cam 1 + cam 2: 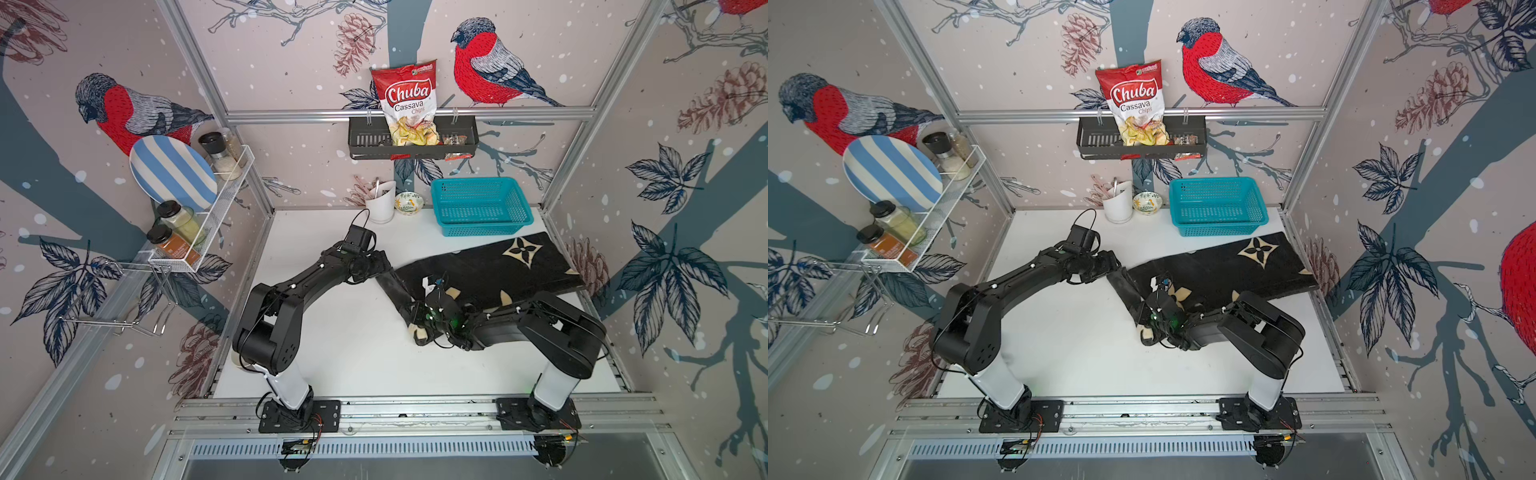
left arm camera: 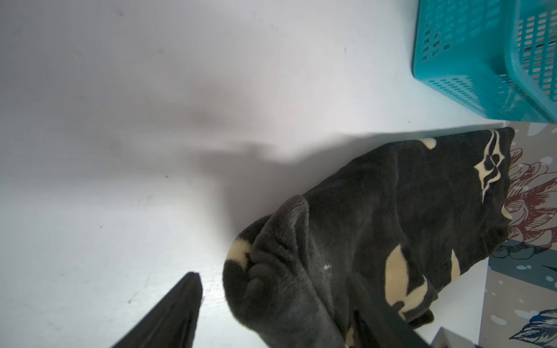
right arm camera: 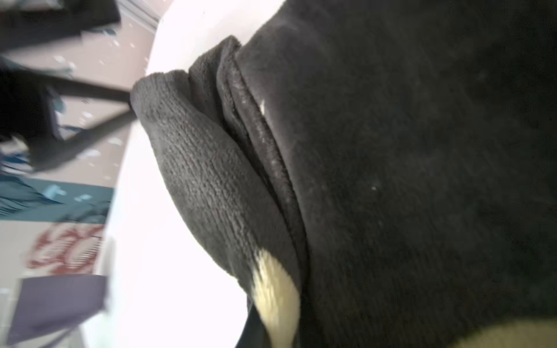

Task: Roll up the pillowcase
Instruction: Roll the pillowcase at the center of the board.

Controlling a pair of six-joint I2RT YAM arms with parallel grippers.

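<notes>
The black plush pillowcase (image 1: 490,270) (image 1: 1221,270) with cream motifs lies on the right half of the white table. Its left edge is bunched into a narrow roll running from my left gripper (image 1: 380,266) toward the front. The left wrist view shows that roll's end (image 2: 286,271) between the wide-apart jaws, with one finger (image 2: 180,310) clear of the cloth over bare table, so the left gripper is open. My right gripper (image 1: 417,322) is at the roll's near end, shut on a fold of the pillowcase (image 3: 211,180). Its fingers are mostly hidden by cloth.
A teal basket (image 1: 486,226) (image 2: 467,60) stands just behind the pillowcase at the back right. A white utensil cup (image 1: 380,205) and a small bowl (image 1: 409,203) sit at the back centre. A wire rack (image 1: 232,195) with plate and jars hangs on the left wall.
</notes>
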